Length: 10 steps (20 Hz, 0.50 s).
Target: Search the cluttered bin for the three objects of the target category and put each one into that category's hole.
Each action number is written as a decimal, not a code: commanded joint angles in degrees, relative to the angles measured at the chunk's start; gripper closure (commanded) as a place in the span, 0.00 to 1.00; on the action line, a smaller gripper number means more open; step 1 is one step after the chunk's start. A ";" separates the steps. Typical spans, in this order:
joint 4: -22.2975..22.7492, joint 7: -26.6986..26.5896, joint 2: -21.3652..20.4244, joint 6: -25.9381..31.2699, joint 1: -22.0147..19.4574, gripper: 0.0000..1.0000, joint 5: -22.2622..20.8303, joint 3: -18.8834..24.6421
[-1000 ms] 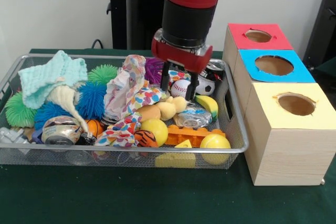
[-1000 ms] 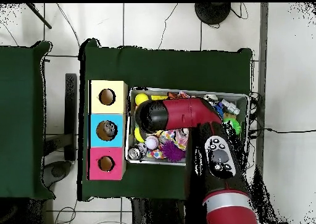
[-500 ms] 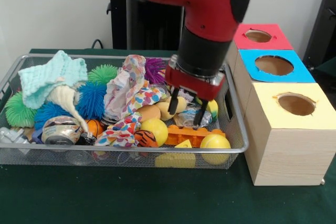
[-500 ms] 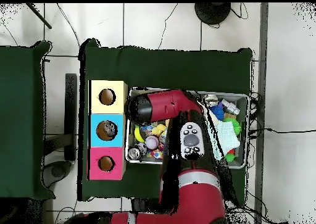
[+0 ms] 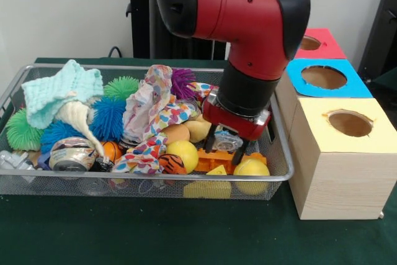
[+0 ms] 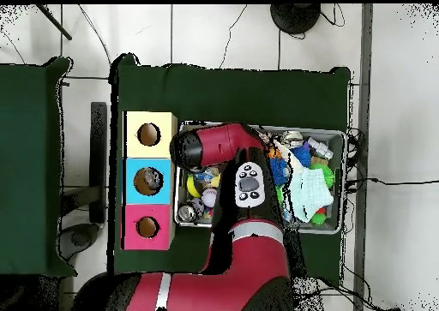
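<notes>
From the front we see the gripper (image 5: 226, 146) low in the wire bin (image 5: 280, 153), its fingers apart over the orange toy brick (image 5: 214, 159), beside a yellow ball (image 5: 252, 169). The yellow-topped box (image 5: 347, 122) stands just beside the bin.

From overhead, the arm (image 6: 225, 145) covers the bin's end nearest the yellow-topped box (image 6: 148, 134); we cannot see the gripper.

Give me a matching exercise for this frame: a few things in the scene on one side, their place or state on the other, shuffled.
Things:
1. end effector
2. mint cloth
3. yellow-topped box
4. crushed can

Places or states:
A. draped high at the bin's end away from the boxes
B. open, low over the orange block
C. nearest the camera in the row of boxes
D. against the bin's front mesh, under the cloth end

Pairs: 1-B, 2-A, 3-C, 4-D
</notes>
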 commanded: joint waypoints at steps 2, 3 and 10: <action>-2.50 3.34 3.32 3.87 -4.23 0.00 4.97 3.06; -2.47 2.61 3.24 5.01 -4.50 0.00 5.51 3.49; -3.35 -1.80 3.72 9.66 -6.29 0.00 8.45 5.71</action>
